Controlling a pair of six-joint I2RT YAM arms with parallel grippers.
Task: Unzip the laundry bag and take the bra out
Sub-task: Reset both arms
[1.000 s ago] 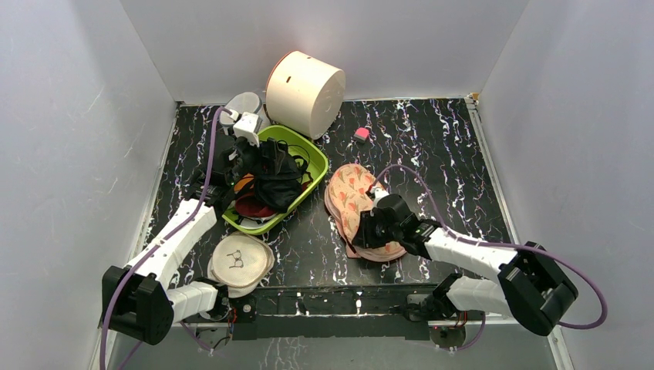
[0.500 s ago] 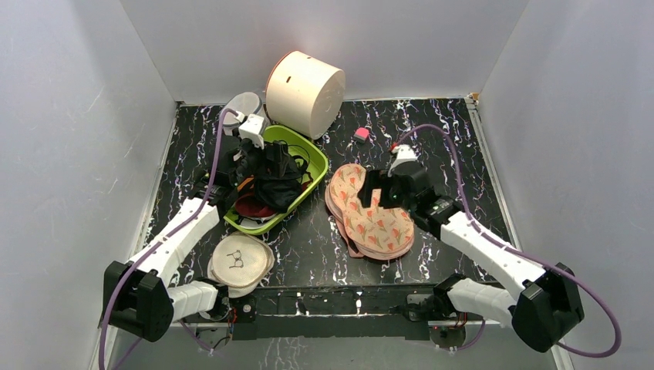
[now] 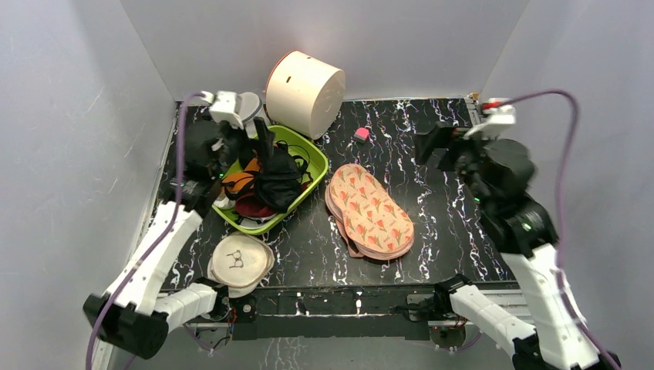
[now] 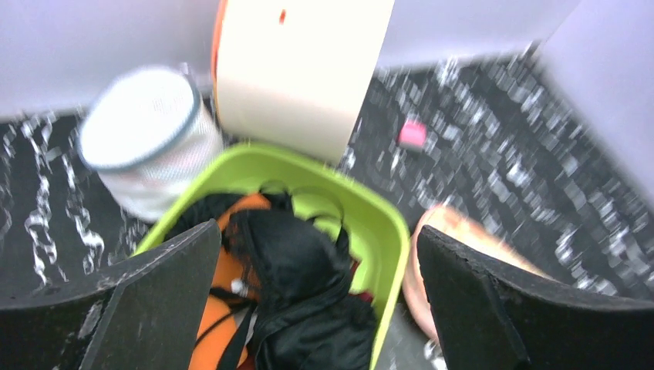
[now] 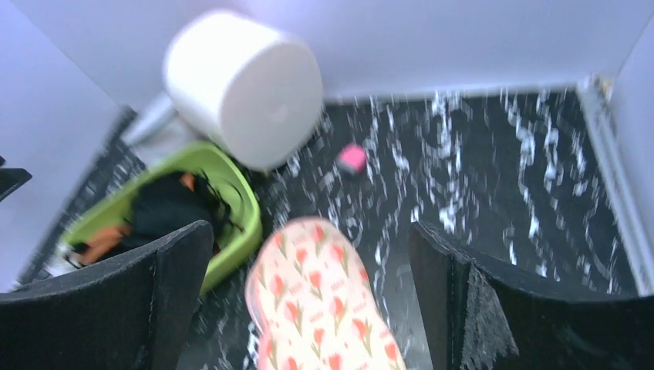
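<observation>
Closest to your arm bases, the round cream pouch with the glasses drawing (image 3: 241, 262) sat at the near left of the black marbled table (image 3: 455, 223). Only the overhead camera picked that one up; neither wrist cam had it.

Next out, the laundry bag (image 3: 369, 210) lay flat around mid-table with nothing touching it. I couldn't tell from any view how far the zipper was run. The right wrist cam showed its print best (blurry, though), and the left wrist cam only caught a peach edge of it.

Your right gripper (image 5: 308, 231) had its fingers spread wide with nothing between them. It was up high over the far right side, well apart from the bag.

Left of the bag was the green basin (image 3: 315, 166), holding a heap of bras. The black bra (image 3: 276, 179) was draped on top toward the right, with an orange-lined bra (image 3: 241, 185) on its left and a maroon bra (image 3: 251, 206) at the near end. Your left gripper (image 4: 316, 231) hung over that basin, also spread wide and empty. Its camera looked at a slant across the black cups.

Farther back, the white mesh cylinder (image 4: 146, 139) showed its blue rim clearly in the left wrist view. From overhead it was half hidden behind the left arm. Beside it, the big cream drum (image 3: 305, 92) lay on its side against the back wall, and a small pink block (image 3: 361, 134) sat to its right.
</observation>
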